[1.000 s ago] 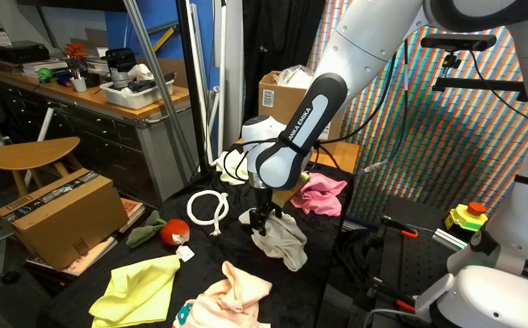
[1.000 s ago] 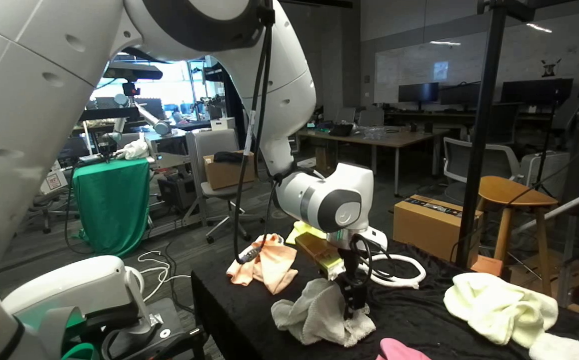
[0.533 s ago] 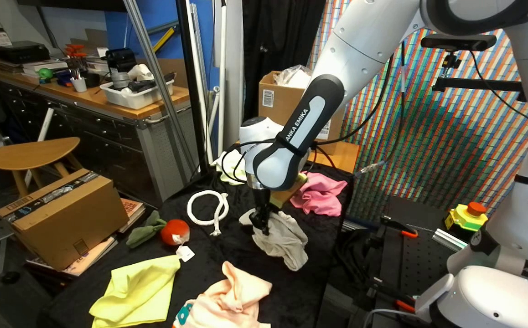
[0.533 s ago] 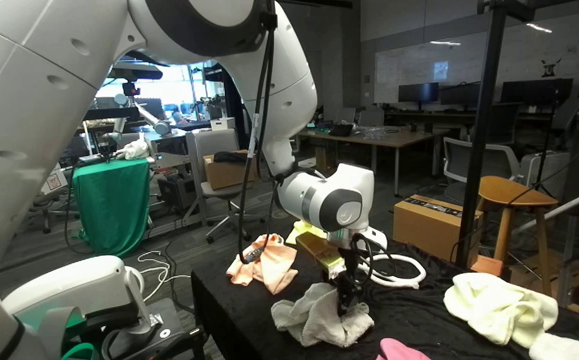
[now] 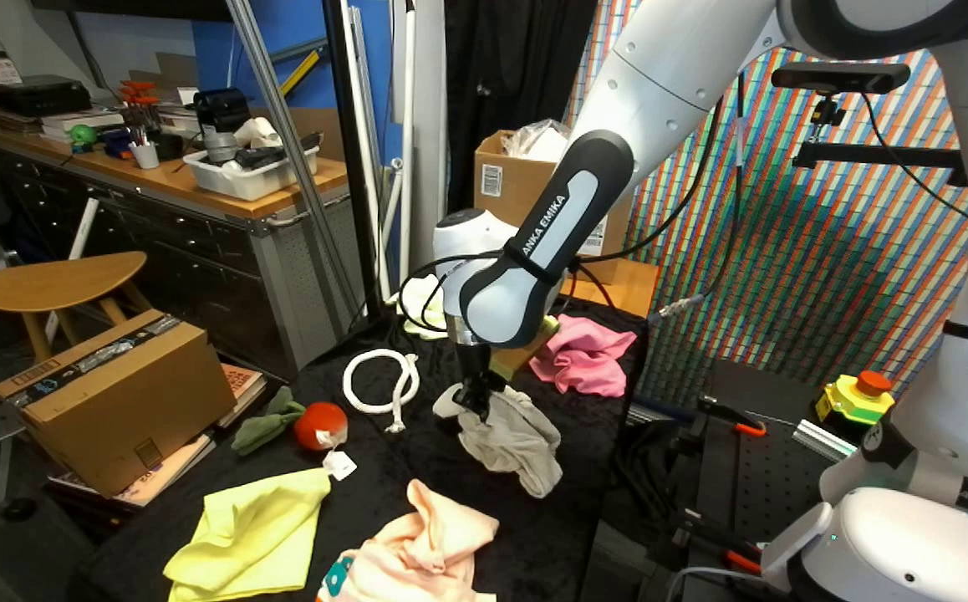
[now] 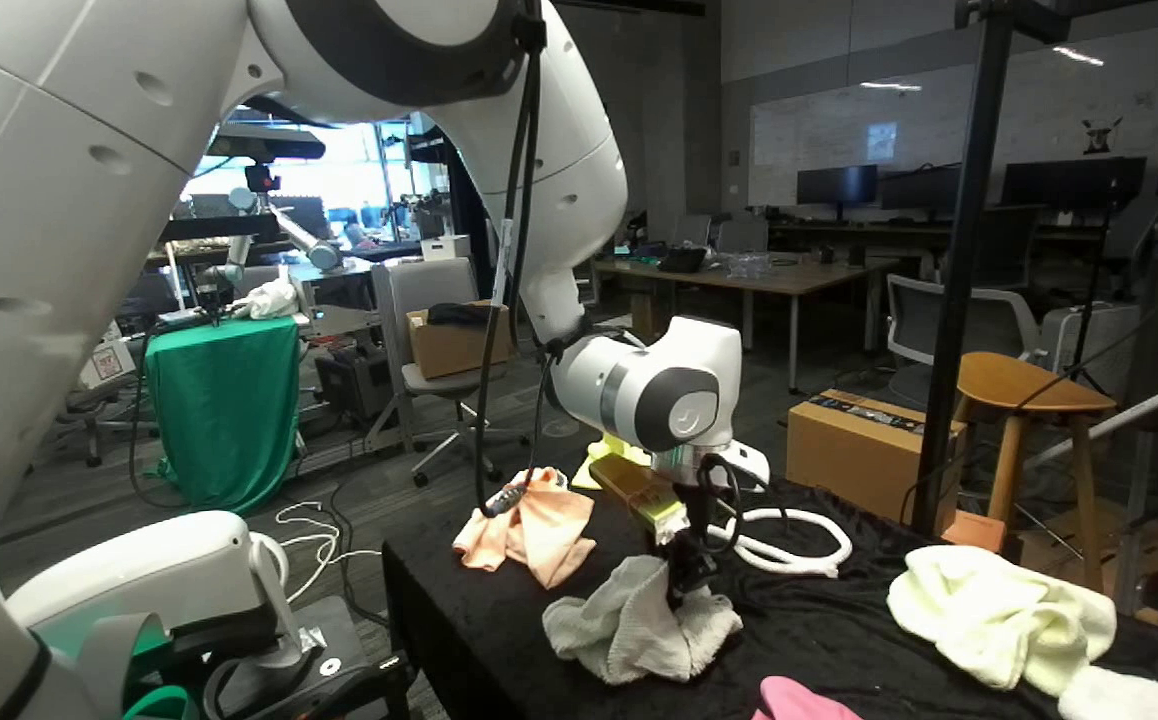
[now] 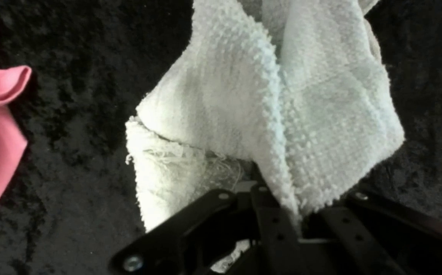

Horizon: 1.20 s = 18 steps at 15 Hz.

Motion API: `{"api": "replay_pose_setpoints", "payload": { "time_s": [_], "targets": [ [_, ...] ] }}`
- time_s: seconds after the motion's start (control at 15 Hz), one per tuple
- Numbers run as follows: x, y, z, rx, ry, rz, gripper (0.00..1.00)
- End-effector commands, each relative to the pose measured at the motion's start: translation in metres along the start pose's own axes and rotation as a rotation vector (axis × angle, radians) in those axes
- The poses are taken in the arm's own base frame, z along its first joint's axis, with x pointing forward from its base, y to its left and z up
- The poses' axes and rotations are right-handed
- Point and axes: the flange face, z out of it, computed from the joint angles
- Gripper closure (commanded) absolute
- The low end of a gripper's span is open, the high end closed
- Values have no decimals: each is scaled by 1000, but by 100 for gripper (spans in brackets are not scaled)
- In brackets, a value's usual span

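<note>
Between the fingers (image 7: 272,228), a grey terry towel (image 7: 236,95) is being pinched along one fold; this grasp is probably calling for lifting next.

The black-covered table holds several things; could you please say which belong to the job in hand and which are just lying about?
Apparently in the job: grey cloth, pinched in the gripper.
Apparently lying about: pink cloth, bright yellow cloth, peach cloth, white rope.
</note>
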Motion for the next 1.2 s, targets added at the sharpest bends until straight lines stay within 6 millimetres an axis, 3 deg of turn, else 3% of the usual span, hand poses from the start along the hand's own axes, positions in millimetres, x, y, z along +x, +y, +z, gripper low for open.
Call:
{"api": "replay_pose_setpoints", "payload": {
  "time_s": [0.0,0.33,0.67,0.93,1.13],
  "targets": [
    [-3,-6,-26,12,63,5,92],
    [5,-18,-73,65,232,70,92],
    [32,-35,-124,159,431,172,92],
    [58,-38,-146,257,551,308,92],
    [78,-34,-152,315,628,418,92]
  ]
}}
